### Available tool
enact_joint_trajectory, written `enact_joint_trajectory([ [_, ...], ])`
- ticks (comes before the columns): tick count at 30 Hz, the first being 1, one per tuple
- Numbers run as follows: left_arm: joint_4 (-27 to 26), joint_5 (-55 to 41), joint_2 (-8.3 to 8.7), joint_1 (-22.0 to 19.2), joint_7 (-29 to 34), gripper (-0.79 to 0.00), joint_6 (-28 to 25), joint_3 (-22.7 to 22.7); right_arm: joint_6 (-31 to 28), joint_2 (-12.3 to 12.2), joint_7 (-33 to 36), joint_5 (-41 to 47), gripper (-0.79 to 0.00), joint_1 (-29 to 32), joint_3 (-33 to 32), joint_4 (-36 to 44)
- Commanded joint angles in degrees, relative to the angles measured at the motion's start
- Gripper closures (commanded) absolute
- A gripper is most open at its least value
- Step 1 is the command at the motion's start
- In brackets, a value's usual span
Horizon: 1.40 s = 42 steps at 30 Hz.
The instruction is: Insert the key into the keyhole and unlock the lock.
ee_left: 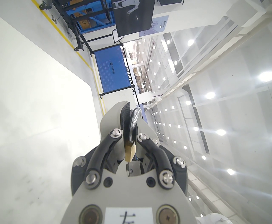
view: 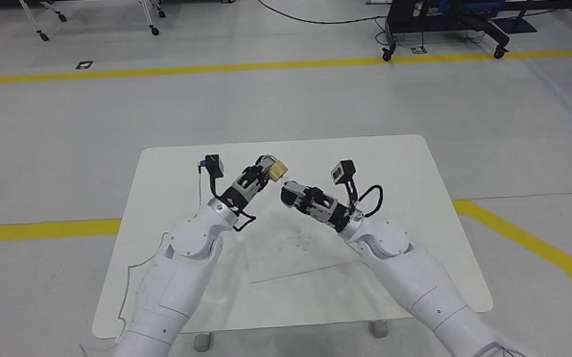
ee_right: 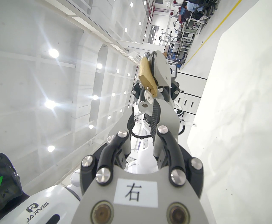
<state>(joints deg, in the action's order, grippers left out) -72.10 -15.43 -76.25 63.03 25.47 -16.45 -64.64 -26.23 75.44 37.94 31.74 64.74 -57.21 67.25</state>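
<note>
The right tool point(ee_right: 149, 102), nearest the right wrist camera, is open and empty, short of the bow of the key point(ee_right: 148, 96). The key blade meets the keyhole end of the lock point(ee_right: 146, 72); how deep it sits cannot be told. The left tool point(ee_left: 130, 121) clamps the lock above the table point(view: 401, 173), at centre frame in the top view.

- **Lock:** brass, rigid, probably dense and smooth. Grip its flat faces.
- **Key:** thin and light. Grip the bow.
- **Obstruction:** the left tool's fingers flank the lock and may hinder turning.
</note>
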Motion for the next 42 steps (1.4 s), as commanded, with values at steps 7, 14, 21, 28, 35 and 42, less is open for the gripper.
enact_joint_trajectory([
  [7, -0.64, 0.41, 0.15, 0.78, 0.70, 0.000, -1.38, -0.82, 1.18, 0.82, 2.35, 5.79, 0.000, -0.50, 0.41, -1.08],
  [14, -1.00, 1.30, 0.17, 1.18, 2.09, 0.000, -3.31, -0.65, 6.19, 1.85, 13.05, 23.66, 0.000, -0.26, -0.39, -2.50],
  [21, -1.15, 1.50, 0.19, 1.52, 2.81, 0.000, -6.28, -0.90, 16.17, 2.75, 20.13, 37.20, 0.000, -1.05, -1.56, -6.30],
  [28, -2.04, 4.19, 0.31, 2.66, 1.30, 0.000, -9.75, -1.28, 23.74, 3.53, 24.19, 44.98, 0.000, -2.17, -2.41, -9.71],
  [35, -3.07, 6.67, 0.67, 3.41, 0.29, 0.000, -8.51, -2.58, 18.59, 3.22, 25.52, 40.42, -0.785, -2.37, -4.44, -9.86],
  [42, -7.98, 18.60, 2.24, 5.43, 6.63, 0.000, -2.51, -3.97, 7.94, 1.49, 21.67, 28.68, -0.785, -2.11, -9.23, -7.92],
])
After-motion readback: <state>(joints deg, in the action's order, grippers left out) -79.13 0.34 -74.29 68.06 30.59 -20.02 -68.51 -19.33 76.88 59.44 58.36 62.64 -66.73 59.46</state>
